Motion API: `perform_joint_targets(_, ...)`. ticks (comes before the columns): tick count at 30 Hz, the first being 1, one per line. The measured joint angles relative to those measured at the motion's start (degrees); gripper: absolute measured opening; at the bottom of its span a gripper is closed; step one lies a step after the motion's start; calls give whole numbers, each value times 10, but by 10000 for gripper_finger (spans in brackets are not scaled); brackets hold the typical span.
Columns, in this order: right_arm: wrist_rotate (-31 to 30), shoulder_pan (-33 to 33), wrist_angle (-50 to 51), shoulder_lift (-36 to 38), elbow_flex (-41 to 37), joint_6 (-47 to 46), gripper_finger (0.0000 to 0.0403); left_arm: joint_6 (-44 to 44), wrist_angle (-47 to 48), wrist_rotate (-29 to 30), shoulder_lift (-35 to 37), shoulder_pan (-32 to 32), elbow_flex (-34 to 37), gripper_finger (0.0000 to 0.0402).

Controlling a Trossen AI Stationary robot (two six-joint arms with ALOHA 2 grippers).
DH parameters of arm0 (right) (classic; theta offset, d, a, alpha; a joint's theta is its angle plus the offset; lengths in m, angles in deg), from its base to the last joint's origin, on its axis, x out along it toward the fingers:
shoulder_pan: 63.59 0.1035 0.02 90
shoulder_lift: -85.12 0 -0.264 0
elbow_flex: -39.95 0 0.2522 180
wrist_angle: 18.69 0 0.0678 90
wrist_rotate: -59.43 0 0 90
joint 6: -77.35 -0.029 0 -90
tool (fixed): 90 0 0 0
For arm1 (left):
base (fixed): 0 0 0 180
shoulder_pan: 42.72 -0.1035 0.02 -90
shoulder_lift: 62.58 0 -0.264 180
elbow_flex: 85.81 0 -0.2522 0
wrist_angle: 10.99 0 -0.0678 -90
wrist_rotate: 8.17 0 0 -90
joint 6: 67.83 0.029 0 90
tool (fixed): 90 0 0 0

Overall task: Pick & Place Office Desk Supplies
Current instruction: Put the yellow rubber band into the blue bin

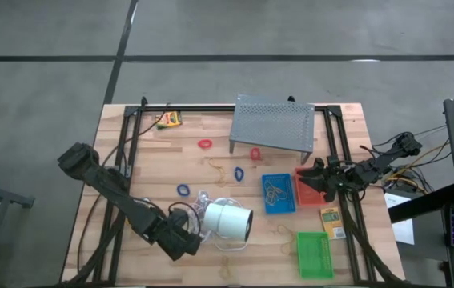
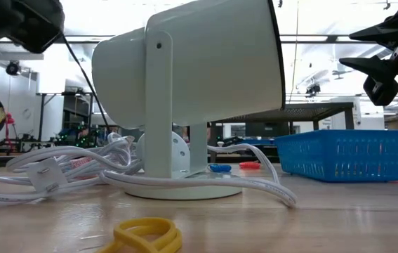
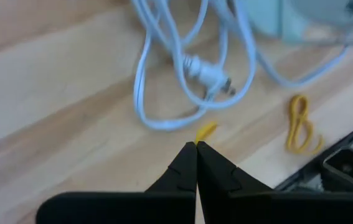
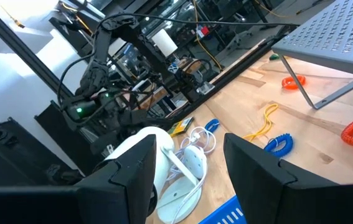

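Blue tray [image 1: 278, 194] lies flat just in front of the stand, tan bands inside; red tray [image 1: 310, 186] touches its right side, partly hidden. Green tray [image 1: 315, 255] sits nearer the front edge, alone. Printed yellow-orange box [image 1: 332, 222] lies between red and green trays — a second box [image 1: 168, 120] at the far-left corner. Loops scattered mid-table: red loop [image 1: 205, 145], blue loop [image 1: 182, 190] (both flat). A tan rubber band [image 1: 287, 234] lies beside the green tray.

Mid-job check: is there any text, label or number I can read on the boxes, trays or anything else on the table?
None can be read.
Yellow-orange box by the green tray: print on top, too small to read.
Yellow box at the table's far edge: print too small to read.
White cylinder lamp, blue tray, grey perforated stand: no lettering shows.
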Motion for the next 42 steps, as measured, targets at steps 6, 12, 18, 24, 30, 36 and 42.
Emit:
perform_joint_targets(6, 0, 0, 0, 0, 0, 0, 185, -2, 9, 40, 7, 2, -1, 3)
perform_joint_targets(12, 0, 0, 0, 0, 0, 0, 185, -30, 33, 57, 7, 9, -12, 3)
perform_joint_targets(18, 0, 0, 0, 0, 0, 0, 185, -19, 76, 96, 8, 16, -35, 3)
perform_joint_targets(24, 0, 0, 0, 0, 0, 0, 185, 44, 191, 189, 8, 17, -89, 3)
perform_joint_targets(30, 0, 0, 0, 0, 0, 0, 185, 121, 289, 355, 12, 17, -146, 3)
perform_joint_targets(36, 0, 0, 0, 0, 0, 0, 185, 303, 293, 583, 31, 16, -188, 3)
perform_joint_targets(42, 0, 0, 0, 0, 0, 0, 185, 478, 212, 642, 50, 6, -208, 3)
